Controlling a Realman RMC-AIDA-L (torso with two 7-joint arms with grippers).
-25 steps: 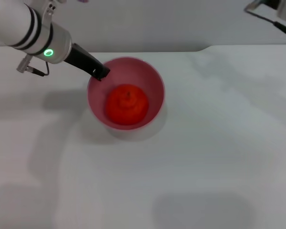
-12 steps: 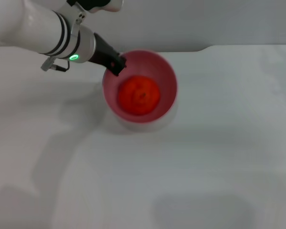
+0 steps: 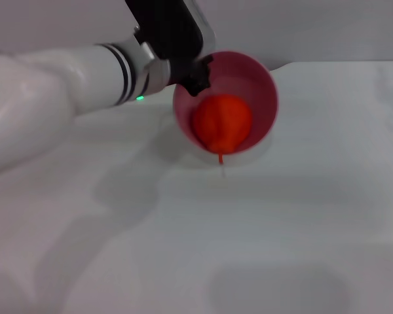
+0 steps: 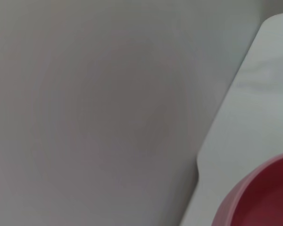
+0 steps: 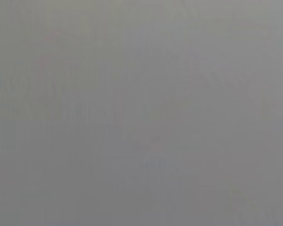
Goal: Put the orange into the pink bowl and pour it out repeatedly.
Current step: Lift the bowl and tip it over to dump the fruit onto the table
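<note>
1. Near field, head view: bare white table (image 3: 262, 248), faint shadows only.
2. Mid field: pink bowl (image 3: 262, 85) raised off the table and tipped over, mouth facing forward toward the camera and down; shadow on the table below and to the left of it.
3. Orange (image 3: 221, 123) inside the tilted bowl, low against the lower wall, close to the lower rim; blurred, with a thin orange streak hanging just under the rim.
4. Left gripper (image 3: 198, 77) at the bowl's left rim, dark fingers clamped over the rim edge, carrying the bowl; white forearm with black bands and a green light running off to the left.
5. Left wrist view: curved pink rim of the bowl in one corner, white table edge beside it, plain grey wall behind.
6. Far field: table's back edge against a grey wall.
7. Right gripper: nowhere in the head view; right wrist view a uniform grey, nothing legible.
</note>
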